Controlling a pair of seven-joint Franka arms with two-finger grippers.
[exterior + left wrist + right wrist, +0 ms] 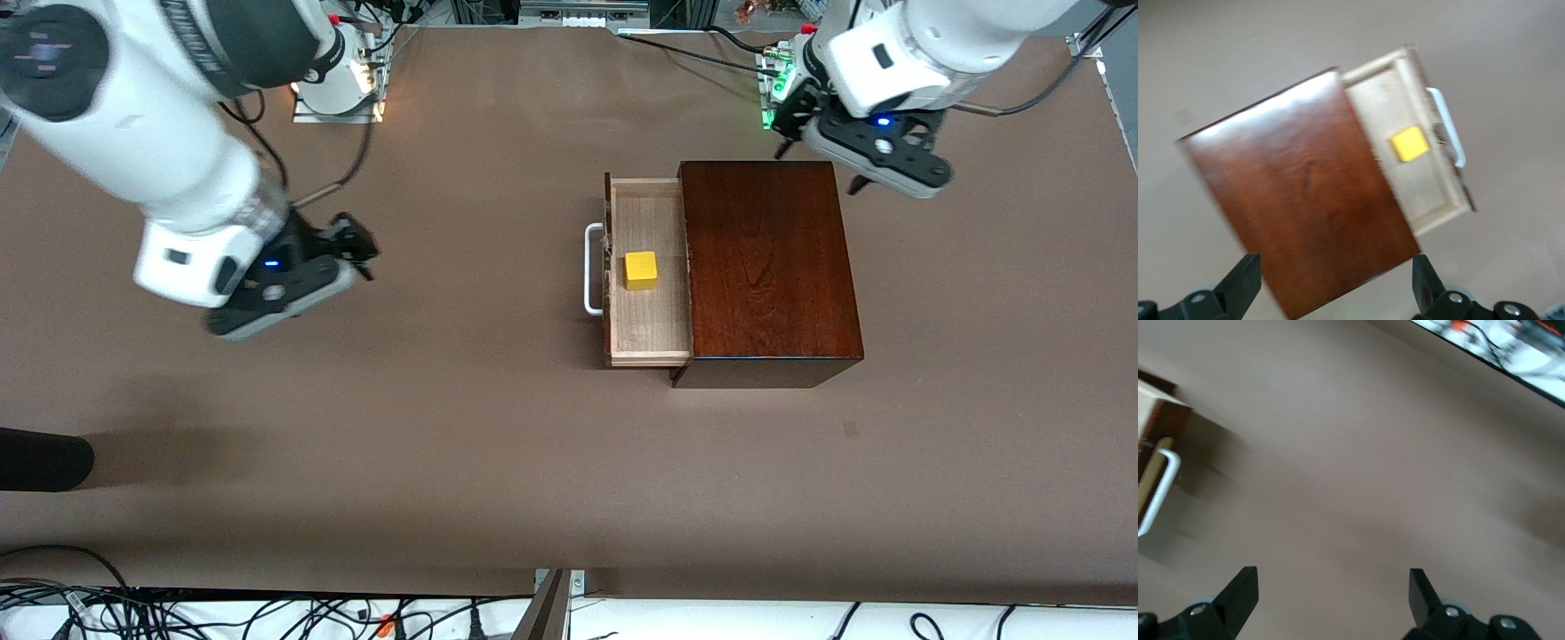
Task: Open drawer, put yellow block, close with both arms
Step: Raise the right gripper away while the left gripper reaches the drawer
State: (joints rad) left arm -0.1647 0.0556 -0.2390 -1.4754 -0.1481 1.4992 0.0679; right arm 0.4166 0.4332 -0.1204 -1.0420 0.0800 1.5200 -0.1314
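Note:
The dark mahogany box (769, 267) stands mid-table. Its pale wood drawer (649, 329) is pulled out toward the right arm's end, with the white bar handle (591, 269) at its front. The yellow block (640, 270) lies in the drawer. My left gripper (818, 169) is open and empty, in the air over the box's edge nearest the arm bases; its wrist view shows the box (1305, 200), the drawer (1431, 200), the block (1409, 144) and the gripper (1333, 277). My right gripper (364, 253) is open and empty over bare table, in front of the drawer and well apart from the handle (1158, 490); its wrist view shows the gripper (1331, 587).
The brown table (444, 444) spreads wide around the box. A black rounded object (40, 458) pokes in at the right arm's end, near the front camera. Cables (267, 613) run along the table's near edge.

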